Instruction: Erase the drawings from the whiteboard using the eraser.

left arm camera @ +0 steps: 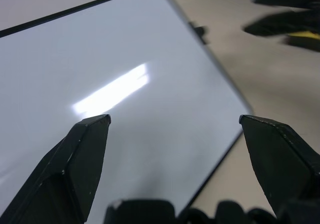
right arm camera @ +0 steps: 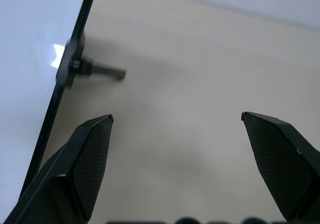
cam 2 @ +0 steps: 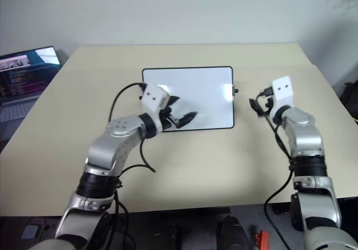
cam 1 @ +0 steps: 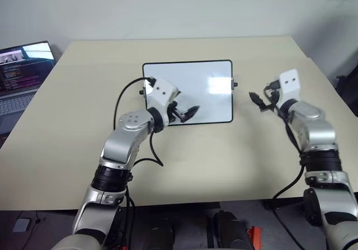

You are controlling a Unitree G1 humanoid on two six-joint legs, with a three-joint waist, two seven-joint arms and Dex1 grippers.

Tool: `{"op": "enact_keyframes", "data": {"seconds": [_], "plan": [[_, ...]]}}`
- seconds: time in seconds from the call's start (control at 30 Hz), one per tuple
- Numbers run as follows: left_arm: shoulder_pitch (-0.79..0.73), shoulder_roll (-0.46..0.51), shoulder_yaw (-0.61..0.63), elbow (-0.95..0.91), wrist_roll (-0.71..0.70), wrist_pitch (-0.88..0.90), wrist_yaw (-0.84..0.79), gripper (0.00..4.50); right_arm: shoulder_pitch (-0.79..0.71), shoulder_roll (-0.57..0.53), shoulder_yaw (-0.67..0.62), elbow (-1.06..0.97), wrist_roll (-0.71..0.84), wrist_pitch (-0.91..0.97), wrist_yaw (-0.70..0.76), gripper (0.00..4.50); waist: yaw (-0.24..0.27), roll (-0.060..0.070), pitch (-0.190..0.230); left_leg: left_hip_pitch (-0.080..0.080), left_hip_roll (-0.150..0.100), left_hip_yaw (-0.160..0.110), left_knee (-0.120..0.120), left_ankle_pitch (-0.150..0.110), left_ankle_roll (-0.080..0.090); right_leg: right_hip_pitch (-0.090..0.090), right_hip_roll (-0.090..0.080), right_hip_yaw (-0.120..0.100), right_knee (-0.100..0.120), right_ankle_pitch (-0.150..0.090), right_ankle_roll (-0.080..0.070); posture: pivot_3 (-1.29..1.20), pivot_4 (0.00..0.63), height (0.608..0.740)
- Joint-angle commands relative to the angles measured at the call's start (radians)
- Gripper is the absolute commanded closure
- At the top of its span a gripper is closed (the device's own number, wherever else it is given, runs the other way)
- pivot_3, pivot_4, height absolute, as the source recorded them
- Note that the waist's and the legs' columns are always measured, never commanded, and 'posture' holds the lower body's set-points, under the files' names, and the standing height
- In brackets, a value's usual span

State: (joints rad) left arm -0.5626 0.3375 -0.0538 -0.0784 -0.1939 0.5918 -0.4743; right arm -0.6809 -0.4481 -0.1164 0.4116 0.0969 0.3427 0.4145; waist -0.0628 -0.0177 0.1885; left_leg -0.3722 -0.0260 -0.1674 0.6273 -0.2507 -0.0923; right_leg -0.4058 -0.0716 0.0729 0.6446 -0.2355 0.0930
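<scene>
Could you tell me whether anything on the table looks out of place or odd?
Nothing stands out. The whiteboard lies flat and square on the table, its surface looking clean, with both grippers, left and right, open and empty.

The whiteboard has a smooth, glossy white face that throws back a bright patch of light toward its 3 o'clock edge, and its thin black frame looks like matt plastic. The table under it is a pale beige sheet, smooth and matt (no grain shows). The left gripper has black fingers with a dull, slightly scuffed plastic look; the fingers of the right gripper carry a fine cross-hatched texture on their inner faces. At 9 o'clock, the laptop shows a glossy lit screen.
</scene>
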Motion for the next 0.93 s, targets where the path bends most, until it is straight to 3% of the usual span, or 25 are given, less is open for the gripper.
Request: {"op": "enact_keyframes", "data": {"seconds": [0.03,0.4,0.93], "plan": [[0.039,-0.01,0.113,-0.014,0.034,-0.078,0.133,0.0,0.004,0.036,-0.069,0.02,0.031,-0.16,-0.058,0.04,0.004,0.0,0.0,-0.001,0.0,0.0,0.0,0.0,0.0,-0.001,0.0,0.0,0.0,0.0,0.0,0.0,0.15,0.74],[0.171,-0.038,0.337,0.014,0.052,-0.211,0.38,0.0,0.044,0.131,-0.102,0.129,0.092,-0.371,-0.063,0.04,0.003,0.0,0.0,0.0,0.001,0.0,0.0,0.0,0.0,-0.001,0.0,0.0,0.0,0.0,0.0,0.0,0.15,0.74],[0.273,-0.066,0.361,0.13,0.064,-0.353,0.46,0.0,0.051,0.155,-0.106,0.174,0.095,-0.416,-0.085,0.04,0.005,0.0,0.0,0.001,0.001,0.001,0.0,0.0,0.0,0.0,0.0,0.0,0.001,0.0,0.0,0.0,0.15,0.74]]}}
